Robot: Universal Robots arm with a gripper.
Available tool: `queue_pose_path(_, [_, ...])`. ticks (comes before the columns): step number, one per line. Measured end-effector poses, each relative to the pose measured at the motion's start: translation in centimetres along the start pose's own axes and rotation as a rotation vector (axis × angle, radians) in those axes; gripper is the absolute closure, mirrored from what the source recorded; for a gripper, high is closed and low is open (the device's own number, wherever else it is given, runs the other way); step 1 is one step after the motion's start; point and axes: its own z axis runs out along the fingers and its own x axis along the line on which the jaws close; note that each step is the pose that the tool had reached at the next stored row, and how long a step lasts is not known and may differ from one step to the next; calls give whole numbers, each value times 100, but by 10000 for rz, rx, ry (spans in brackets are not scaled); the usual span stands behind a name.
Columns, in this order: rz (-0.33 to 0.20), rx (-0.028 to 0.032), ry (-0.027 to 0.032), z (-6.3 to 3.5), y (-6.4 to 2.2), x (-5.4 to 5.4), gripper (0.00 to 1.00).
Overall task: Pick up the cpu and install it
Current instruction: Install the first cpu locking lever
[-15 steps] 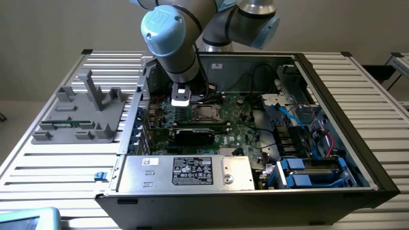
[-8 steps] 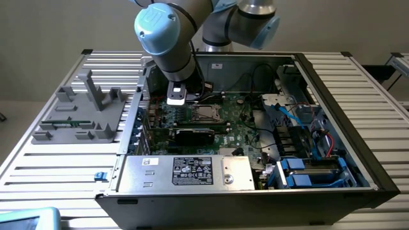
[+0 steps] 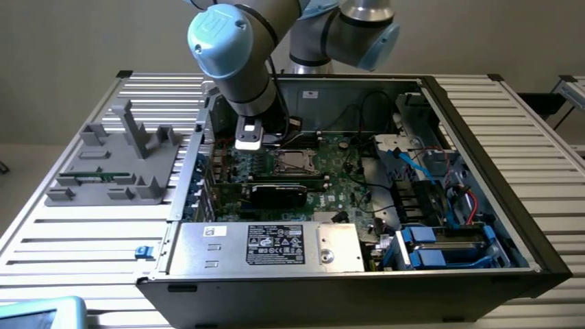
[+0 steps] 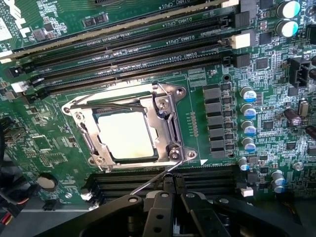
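Cpu (image 4: 126,136) in mobo (image 4: 44,145) socket (image 4: 81,126), claw (image 4: 173,181) closed nearby.

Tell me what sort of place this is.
Probably a robotics lab set up for computer assembly: an open computer case lies on a slatted metal table, a robot arm reaches into it, and a grey fixture sits beside it.

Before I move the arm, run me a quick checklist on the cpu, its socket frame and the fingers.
1. cpu lies flat inside the socket frame: ok.
2. Socket frame lowered around the cpu's edges: ok.
3. Wire lever hooked under its catch: cannot tell.
4. Fingers shut and not holding the cpu: ok.
5. Fingers apart from the wire lever: cannot tell; they sit right beside it.
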Motion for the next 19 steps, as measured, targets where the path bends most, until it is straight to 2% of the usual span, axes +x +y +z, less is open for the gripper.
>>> queue_pose_path(7, [-2, 17, 7, -4, 1, -23, 88])
queue_pose_path(12, [-26, 30, 60, -2, -4, -33, 88])
queue_pose_path(16, [-67, 55, 154, 2, -3, -34, 88])
queue_pose_path(19, [-74, 60, 168, 4, -1, -34, 88])
